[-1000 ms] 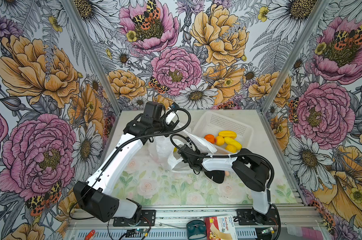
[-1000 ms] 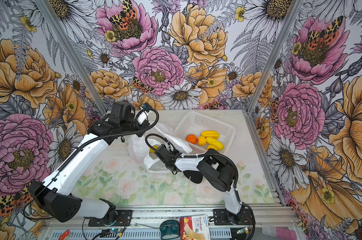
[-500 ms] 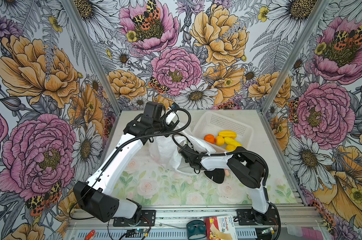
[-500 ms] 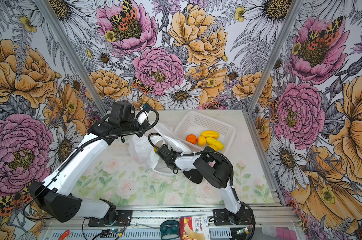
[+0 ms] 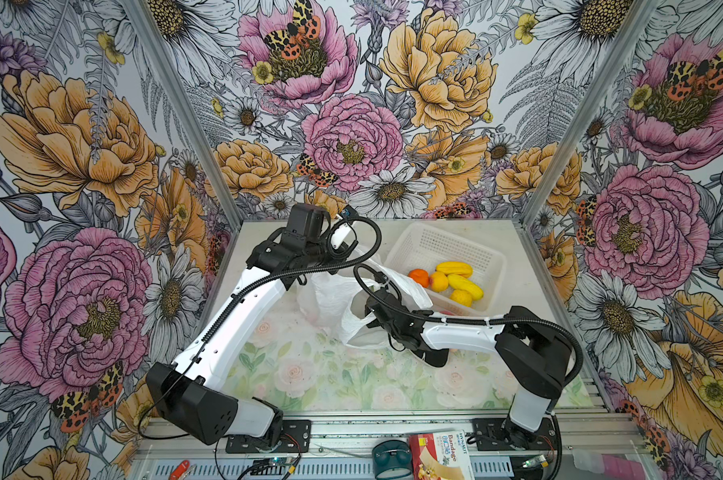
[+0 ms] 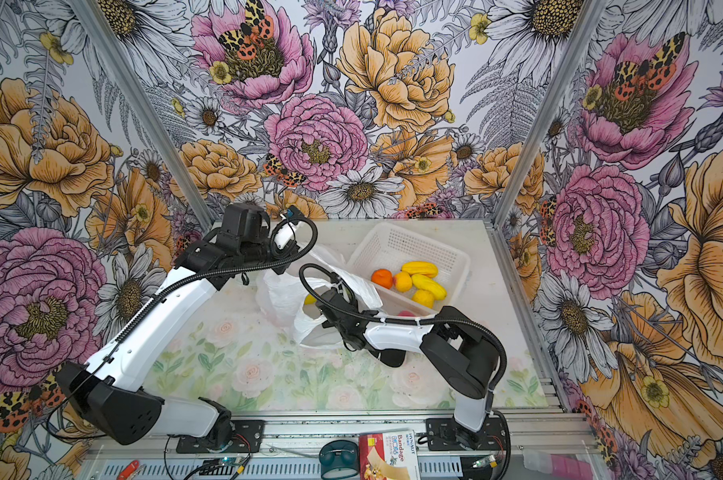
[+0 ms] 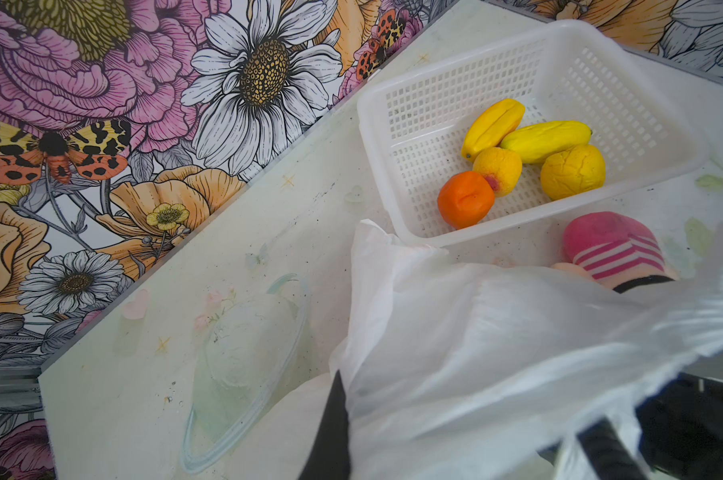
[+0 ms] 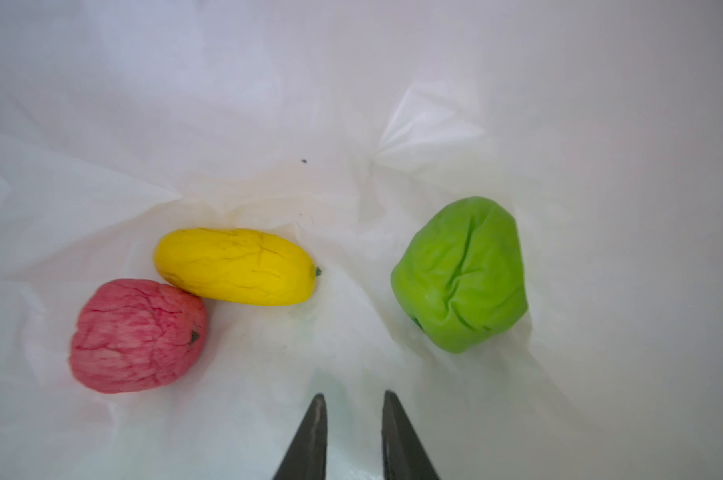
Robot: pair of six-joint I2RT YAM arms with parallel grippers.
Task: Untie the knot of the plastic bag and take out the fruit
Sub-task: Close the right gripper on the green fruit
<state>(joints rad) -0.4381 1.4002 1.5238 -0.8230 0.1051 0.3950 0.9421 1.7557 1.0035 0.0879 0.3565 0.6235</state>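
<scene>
Right wrist: plastic bag (image 8: pixel 351 104) holds pink-red fruit (image 8: pixel 137 336), yellow fruit (image 8: pixel 235 266), green fruit (image 8: pixel 459 274) | right gripper (image 8: pixel 351 403) ajar, empty | left wrist: basket (image 7: pixel 434 95), five fruit (image 7: pixel 465 199) | left gripper (image 7: pixel 467 432) clamps bag

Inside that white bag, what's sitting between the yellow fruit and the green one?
Nothing: only bare, creased plastic bag separates the yellow fruit from the green fruit, as the right wrist view shows.

The bag (image 8: pixel 351 104) is thin, translucent white plastic film, creased and faintly glossy. Inside it, the pink fruit (image 8: pixel 137 336), yellow fruit (image 8: pixel 235 266) and green fruit (image 8: pixel 459 274) look matt, with wrinkled, cracked skins. The basket (image 7: pixel 642 116) is rigid, perforated white plastic. The desk (image 7: pixel 122 395) has a smooth, speckled floral print.
</scene>
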